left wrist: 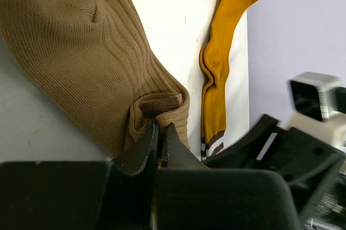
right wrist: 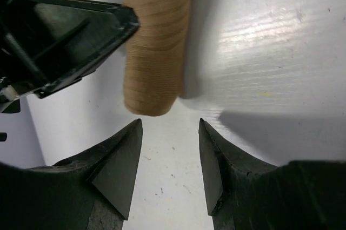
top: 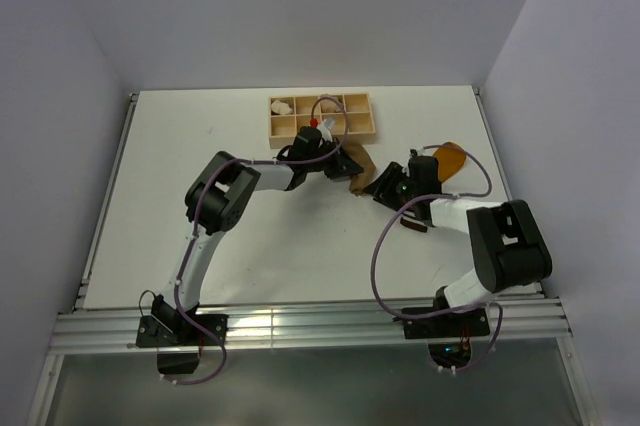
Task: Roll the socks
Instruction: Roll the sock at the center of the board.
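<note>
The tan sock (left wrist: 81, 41) lies on the table (top: 180, 136) a little right of centre, just in front of the wooden box (top: 272, 118). Its ribbed body spreads flat, and one end is folded over into a thick lip. The left gripper (left wrist: 160, 135) has that lip pinched, its two fingers drawn almost together with the fabric between their tips. The right gripper (right wrist: 170, 127) faces the same folded end from the other side with its jaws about half open. It holds nothing, and the fold sits just beyond its fingertips (touching or not, I cannot tell).

The mustard sock (left wrist: 216, 79) lies stretched out beside the tan one, apart from it, nearer the table's right edge. Its striped cuff points toward the arms and its toe points away. That makes two socks, one of each colour.

There is one box, divided into small compartments in two rows, and the left arm covers part of its front. Two pale bundles show in the back row: one (top: 283, 104) in the left end compartment and one (top: 325, 103) further right.

The broadest stretch of white surface is to the left of and in front of the socks. Walls stand along the left, back and right sides, and a metal rail (top: 300, 326) runs along the near edge.
</note>
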`<state>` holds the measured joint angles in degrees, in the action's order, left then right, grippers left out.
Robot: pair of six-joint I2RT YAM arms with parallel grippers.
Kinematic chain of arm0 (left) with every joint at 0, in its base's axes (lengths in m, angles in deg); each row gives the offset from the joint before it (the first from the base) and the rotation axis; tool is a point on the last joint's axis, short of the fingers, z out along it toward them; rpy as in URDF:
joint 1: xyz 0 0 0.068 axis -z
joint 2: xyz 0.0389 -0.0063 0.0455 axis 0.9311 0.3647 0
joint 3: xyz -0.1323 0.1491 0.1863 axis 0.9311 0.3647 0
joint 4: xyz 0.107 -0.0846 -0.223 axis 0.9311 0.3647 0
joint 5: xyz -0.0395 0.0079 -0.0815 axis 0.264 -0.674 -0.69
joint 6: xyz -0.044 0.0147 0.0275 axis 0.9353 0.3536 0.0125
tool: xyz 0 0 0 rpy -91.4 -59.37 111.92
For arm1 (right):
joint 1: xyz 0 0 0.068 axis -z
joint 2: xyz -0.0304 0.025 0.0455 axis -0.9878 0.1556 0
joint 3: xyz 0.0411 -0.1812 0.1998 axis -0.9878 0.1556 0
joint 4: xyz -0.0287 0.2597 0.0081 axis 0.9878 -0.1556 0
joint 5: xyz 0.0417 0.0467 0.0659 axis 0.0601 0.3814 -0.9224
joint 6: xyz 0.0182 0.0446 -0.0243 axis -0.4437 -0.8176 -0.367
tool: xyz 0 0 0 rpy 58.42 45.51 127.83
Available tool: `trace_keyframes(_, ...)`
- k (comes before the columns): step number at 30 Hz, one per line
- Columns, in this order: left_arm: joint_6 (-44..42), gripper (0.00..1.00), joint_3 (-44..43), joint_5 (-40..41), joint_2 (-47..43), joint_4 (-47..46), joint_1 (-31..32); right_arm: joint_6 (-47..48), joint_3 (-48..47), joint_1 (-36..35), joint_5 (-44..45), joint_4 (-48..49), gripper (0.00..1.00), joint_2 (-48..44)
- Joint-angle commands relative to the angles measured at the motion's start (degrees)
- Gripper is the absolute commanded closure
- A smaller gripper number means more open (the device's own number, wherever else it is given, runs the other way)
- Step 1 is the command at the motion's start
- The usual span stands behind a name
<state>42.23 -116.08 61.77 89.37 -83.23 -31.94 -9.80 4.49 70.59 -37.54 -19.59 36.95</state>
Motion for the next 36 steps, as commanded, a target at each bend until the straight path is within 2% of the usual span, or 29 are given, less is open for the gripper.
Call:
trace_keyframes(1,-2.1,1.0,0.0,-0.9,2.7,3.7,0.0,-6.1,3.1,1.6,-4.2,17.0,0.46,2.7)
trace_keyframes(8,-4.2,1.0,-2.0,-2.5,3.5,3.6,0.0,-12.4,9.1,3.2,-4.8,37.3,0.45,8.4)
trace_keyframes(18,-9.2,0.98,-5.7,-6.3,5.8,3.0,0.0,-17.4,11.2,4.1,-4.9,49.9,0.43,15.6)
trace_keyframes(26,-9.5,0.96,-5.6,-9.9,7.0,-0.4,0.0,-19.9,10.3,4.1,-3.9,51.8,0.42,19.0)
trace_keyframes(29,-8.7,0.95,-5.2,-10.9,7.2,-2.1,0.0,-19.8,9.3,4.1,-3.4,49.5,0.45,19.5)
trace_keyframes(32,-7.7,0.95,-4.5,-10.9,7.0,-3.3,0.0,-19.8,8.9,4.1,-3.1,48.6,0.53,19.7)
trace_keyframes(33,-7.3,0.94,-4.2,-11.0,7.0,-3.7,0.0,-20.0,8.8,4.1,-2.9,48.8,0.59,19.6)
trace_keyframes(36,-6.7,0.95,-3.5,-10.8,6.6,-4.8,0.2,-20.4,7.7,4.1,-3.2,48.6,0.71,19.9)
